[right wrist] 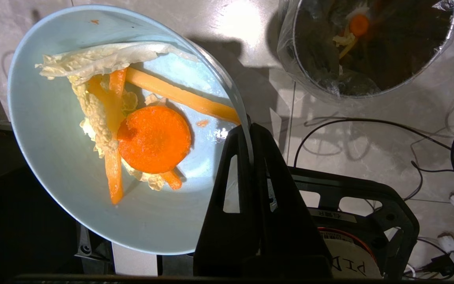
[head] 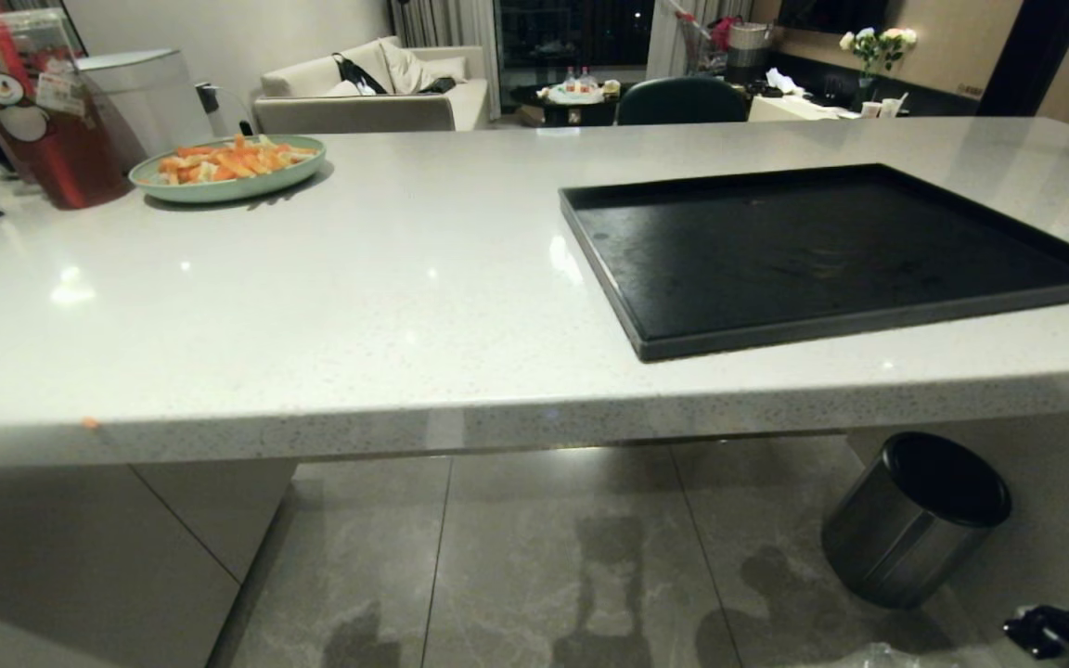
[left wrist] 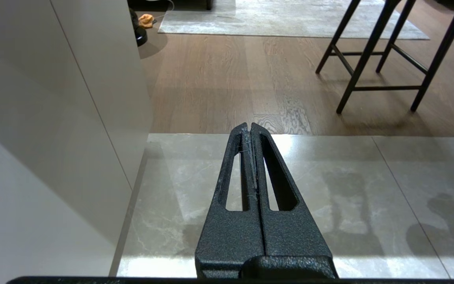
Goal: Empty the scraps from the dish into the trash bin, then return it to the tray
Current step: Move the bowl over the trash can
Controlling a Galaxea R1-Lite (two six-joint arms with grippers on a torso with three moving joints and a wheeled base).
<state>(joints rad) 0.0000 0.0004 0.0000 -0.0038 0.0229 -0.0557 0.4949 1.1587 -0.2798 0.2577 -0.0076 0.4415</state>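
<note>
In the right wrist view my right gripper (right wrist: 249,126) is shut on the rim of the pale blue dish (right wrist: 53,177), holding it tilted over the floor. The scraps (right wrist: 154,138), a round carrot slice, carrot sticks and pale cabbage strips, lie in the dish. The trash bin (right wrist: 290,55), shiny metal with a clear bag over its rim, stands on the floor just beyond the dish and holds a few scraps. The black tray (head: 831,250) lies bare on the white counter, right of centre. My left gripper (left wrist: 248,125) is shut on nothing, low over the floor tiles.
A green plate (head: 228,167) of carrot and vegetable pieces and a red-tinted container (head: 43,111) stand at the counter's far left. A steel cylinder with a black top (head: 915,520) sits under the counter's right end. Cables (right wrist: 408,134) run over the floor beside the bin.
</note>
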